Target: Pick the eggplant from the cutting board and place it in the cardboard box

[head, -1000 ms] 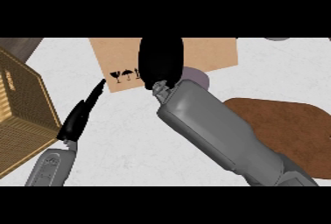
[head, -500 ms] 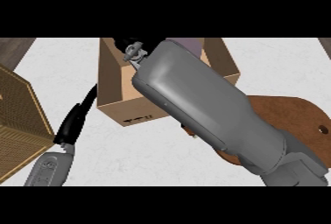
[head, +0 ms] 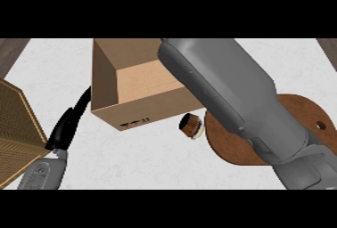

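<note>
The open cardboard box (head: 141,109) stands at the upper middle of the counter, its inside showing bare brown walls. My right forearm (head: 223,84) stretches from the lower right across the box's right side and leaves the view at the top, so the right hand and anything in it are out of sight. No eggplant shows anywhere. The round brown cutting board (head: 302,113) lies at the right, partly under that forearm. My left hand (head: 67,124) rests left of the box, fingers straight, holding nothing.
A small dark brown object (head: 191,125) sits on the counter between the box and the cutting board. A woven tan basket-like thing (head: 16,124) fills the left edge. White counter (head: 145,156) shows in front of the box.
The right arm has reached further over the box, and its hand has passed out of view at the top. The box now shows lower and larger. The left hand has stayed put.
</note>
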Controlling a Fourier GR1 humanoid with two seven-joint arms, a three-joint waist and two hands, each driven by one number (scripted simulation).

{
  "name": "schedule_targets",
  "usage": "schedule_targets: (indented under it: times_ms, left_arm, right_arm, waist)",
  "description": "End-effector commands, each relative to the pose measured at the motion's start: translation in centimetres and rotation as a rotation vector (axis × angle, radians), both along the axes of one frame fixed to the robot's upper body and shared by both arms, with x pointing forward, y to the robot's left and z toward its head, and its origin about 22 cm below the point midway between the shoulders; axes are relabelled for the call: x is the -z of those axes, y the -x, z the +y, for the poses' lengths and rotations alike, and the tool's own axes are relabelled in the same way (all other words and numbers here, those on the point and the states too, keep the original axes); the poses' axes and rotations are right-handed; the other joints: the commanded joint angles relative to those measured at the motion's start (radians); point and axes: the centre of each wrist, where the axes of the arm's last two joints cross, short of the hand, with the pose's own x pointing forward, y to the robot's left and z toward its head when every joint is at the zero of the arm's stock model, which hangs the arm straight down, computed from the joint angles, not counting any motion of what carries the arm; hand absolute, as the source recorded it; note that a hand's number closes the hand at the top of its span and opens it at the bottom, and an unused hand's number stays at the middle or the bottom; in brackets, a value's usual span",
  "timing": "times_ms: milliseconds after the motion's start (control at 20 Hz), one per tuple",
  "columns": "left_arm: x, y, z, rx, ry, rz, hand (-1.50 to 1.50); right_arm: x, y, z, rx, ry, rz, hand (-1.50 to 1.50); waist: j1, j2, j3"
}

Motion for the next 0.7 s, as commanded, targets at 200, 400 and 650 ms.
schedule_targets:
  times_ms: [200,400,650]
  left_arm:
    - [0.2,0.3,0.3,-0.009,-0.013,0.002,0.0]
    - [0.5,1.5,0.1,0.001,0.0,0.009,0.0]
    - [1.8,1.1,0.3,-0.02,0.003,0.018,0.0]
  right_arm:
    - [3.3,-3.8,-6.4,0.173,0.015,0.127,1.5]
    - [6.4,-4.7,-7.7,0.208,-0.165,0.351,1.5]
    - [8.1,-5.2,-10.0,0.061,-0.295,0.389,-1.5]
  waist:
    - [-0.007,0.002,0.001]
    - [-0.004,-0.001,0.001]
    - [-0.007,0.004,0.001]
